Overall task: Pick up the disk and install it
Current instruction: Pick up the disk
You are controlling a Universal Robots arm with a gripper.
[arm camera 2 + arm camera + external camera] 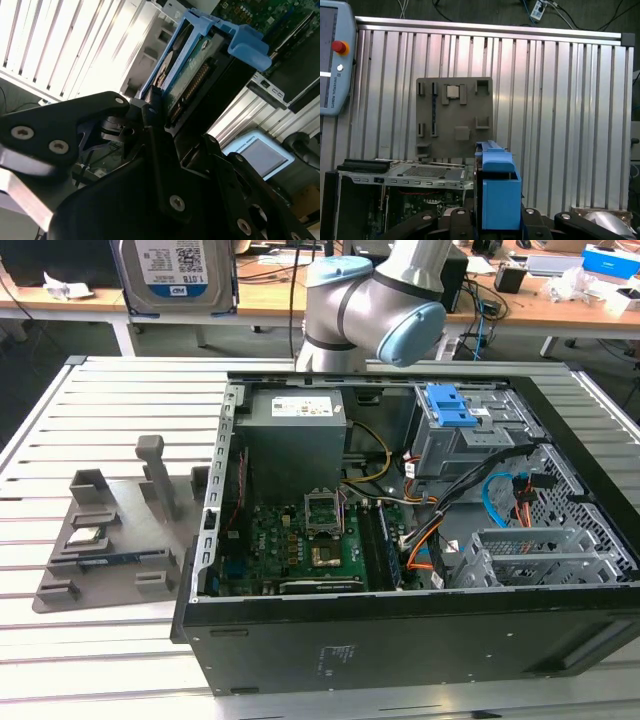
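Now the disk (172, 62) sits clamped in the claw (172, 117)

Your exterior view is looking down into the computer case (400, 645); both wrist views are sitting close behind the disk (192, 70) (499, 200), the first sharing that case.

The disk (178, 275) is hanging upright in the air at the exterior view's upper left. Its silver face with the white-and-blue label is facing that camera. In the second wrist view the disk (186, 67) is showing edge-on, with its connector edge visible, framed by its blue carrier (248, 46). The claw (156, 107) is clamping its near end. In the first wrist view the carrier's blue tab (498, 197) is sticking out from the claw.
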